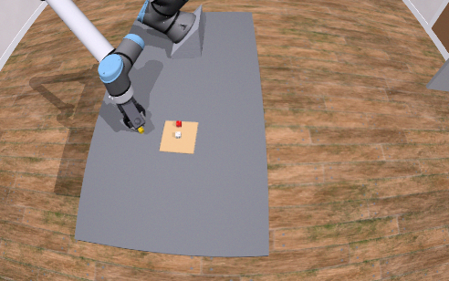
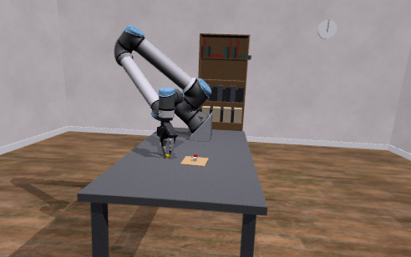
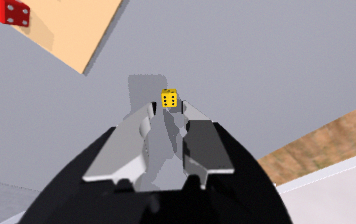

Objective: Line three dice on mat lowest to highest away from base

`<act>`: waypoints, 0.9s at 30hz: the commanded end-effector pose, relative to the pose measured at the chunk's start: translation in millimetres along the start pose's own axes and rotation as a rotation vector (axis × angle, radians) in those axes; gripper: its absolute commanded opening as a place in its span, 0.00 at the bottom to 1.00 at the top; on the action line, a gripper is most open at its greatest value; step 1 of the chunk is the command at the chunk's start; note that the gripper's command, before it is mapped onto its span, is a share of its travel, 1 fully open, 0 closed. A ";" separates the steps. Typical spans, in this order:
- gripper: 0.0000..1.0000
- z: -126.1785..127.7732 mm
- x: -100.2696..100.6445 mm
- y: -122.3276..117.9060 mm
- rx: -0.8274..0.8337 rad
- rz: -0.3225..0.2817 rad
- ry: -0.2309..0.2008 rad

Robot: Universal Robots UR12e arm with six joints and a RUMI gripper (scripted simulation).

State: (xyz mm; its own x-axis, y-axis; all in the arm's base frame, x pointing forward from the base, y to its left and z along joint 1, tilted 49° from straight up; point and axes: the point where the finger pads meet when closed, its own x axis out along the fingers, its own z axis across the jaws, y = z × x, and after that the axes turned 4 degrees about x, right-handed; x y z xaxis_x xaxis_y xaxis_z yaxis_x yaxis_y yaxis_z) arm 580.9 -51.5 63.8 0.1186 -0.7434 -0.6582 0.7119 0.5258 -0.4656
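Yellow first, in the top view: locate the yellow die (image 1: pixel 140 130) on the grey table (image 1: pixel 182 205), just beyond the tips of the claw (image 1: pixel 139 125) on the side facing the tan mat (image 1: pixel 187 143) and off the mat. Note the red die (image 1: pixel 179 123) and the white die (image 1: pixel 177 134) on the mat, well apart from the claw, with the red one on the base side.

Exterior view: confirm the claw (image 2: pixel 167 153) pointing almost straight down, tips close above the table, with the yellow die (image 2: pixel 167 156) at the fingertips. Cannot judge left-right offset here.

Wrist view: read the claw (image 3: pixel 167 107) as parted by a narrow gap and gripping nothing. Find the yellow die (image 3: pixel 169 98) centred on that gap but ahead of the tips, not between them; six pips on the face toward the camera, top number unreadable. Expect a short further descent along the claw axis before closing, judged from this alignment. See only a mat (image 3: pixel 75 35) corner and the red die (image 3: pixel 15 12) at upper left.
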 end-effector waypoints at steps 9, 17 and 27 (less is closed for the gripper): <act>0.21 0.3 14.7 0.2 0.000 0.001 -0.001; 0.21 0.3 17.8 0.2 0.000 0.001 -0.001; 0.21 0.3 17.8 0.2 0.000 0.001 -0.001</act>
State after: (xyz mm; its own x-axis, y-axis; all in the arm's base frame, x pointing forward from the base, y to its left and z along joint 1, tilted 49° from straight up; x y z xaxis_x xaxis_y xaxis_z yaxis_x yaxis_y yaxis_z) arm 583.1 -65.0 51.8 0.1188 -0.7434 -0.6582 0.7118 0.5259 -0.4655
